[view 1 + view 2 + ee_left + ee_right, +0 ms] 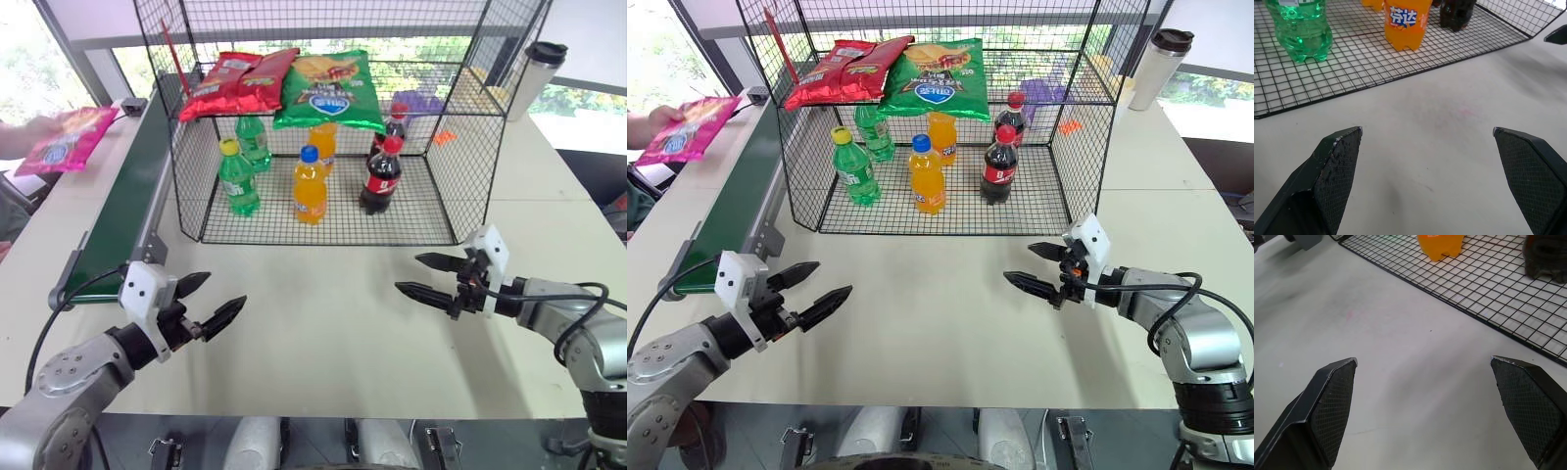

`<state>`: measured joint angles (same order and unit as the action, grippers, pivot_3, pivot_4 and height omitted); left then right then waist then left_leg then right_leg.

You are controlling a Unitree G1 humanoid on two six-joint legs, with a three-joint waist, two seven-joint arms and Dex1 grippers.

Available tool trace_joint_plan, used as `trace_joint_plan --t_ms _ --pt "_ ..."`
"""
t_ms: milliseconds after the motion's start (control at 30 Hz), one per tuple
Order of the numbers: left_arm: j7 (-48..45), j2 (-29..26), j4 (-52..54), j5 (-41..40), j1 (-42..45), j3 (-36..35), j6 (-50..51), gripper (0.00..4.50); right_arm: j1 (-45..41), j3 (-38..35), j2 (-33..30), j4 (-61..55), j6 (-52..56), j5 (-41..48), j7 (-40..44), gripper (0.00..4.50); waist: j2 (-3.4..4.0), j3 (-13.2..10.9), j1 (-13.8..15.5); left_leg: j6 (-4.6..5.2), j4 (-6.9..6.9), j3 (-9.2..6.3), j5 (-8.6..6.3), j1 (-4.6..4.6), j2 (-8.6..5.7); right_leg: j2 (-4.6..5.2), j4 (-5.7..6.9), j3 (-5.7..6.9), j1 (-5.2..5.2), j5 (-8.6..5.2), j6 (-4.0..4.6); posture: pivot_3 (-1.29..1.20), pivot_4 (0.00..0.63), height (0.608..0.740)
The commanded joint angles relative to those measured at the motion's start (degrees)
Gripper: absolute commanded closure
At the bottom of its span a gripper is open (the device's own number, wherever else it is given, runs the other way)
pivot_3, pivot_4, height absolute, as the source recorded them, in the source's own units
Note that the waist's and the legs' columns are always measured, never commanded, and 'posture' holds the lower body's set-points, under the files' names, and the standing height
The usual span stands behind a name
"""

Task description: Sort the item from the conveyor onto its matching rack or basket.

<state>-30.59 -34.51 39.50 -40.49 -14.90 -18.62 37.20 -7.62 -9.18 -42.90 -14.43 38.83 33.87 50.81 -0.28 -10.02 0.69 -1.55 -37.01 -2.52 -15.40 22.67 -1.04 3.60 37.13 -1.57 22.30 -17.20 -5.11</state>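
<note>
Both grippers, left (214,302) and right (425,275), hover over the counter (323,333) with fingers spread, empty. Farther off, a person's hand (29,135) holds the pink snack bag (65,140) beside the conveyor (122,206). Best to wait until it lies on the belt, then pinch it lightly and carry it to the rack (470,166) shelf with the other bags.

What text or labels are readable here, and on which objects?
"芬达" in blue and white: label of the front orange soda bottle.
Red snack bags, green snack bag, pink snack bag, cola bottle labels: print too small to read.
</note>
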Motion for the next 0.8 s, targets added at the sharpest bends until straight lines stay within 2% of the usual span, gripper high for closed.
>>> trace_joint_plan --t_ms 33,800 --pt "0.6 0.3 1.8 0.1 0.2 0.0 -1.1 0.04 -0.6 -0.2 0.3 -1.0 -1.0 0.0 -0.2 0.00 0.00 0.0 0.0 0.00 0.00 0.00 0.00 0.00 0.00 0.00 0.00 0.00 0.00 0.00 0.00 0.00 0.150 0.740" --pt "-1.0 0.0 1.2 3.5 -1.5 1.8 -3.7 0.04 -2.1 1.5 1.8 1.3 -3.3 -2.0 -0.2 0.00 0.00 0.0 0.0 0.00 0.00 0.00 0.00 0.00 -0.01 0.00 0.00 0.00 0.00 0.00 0.00 0.00 0.150 0.740"
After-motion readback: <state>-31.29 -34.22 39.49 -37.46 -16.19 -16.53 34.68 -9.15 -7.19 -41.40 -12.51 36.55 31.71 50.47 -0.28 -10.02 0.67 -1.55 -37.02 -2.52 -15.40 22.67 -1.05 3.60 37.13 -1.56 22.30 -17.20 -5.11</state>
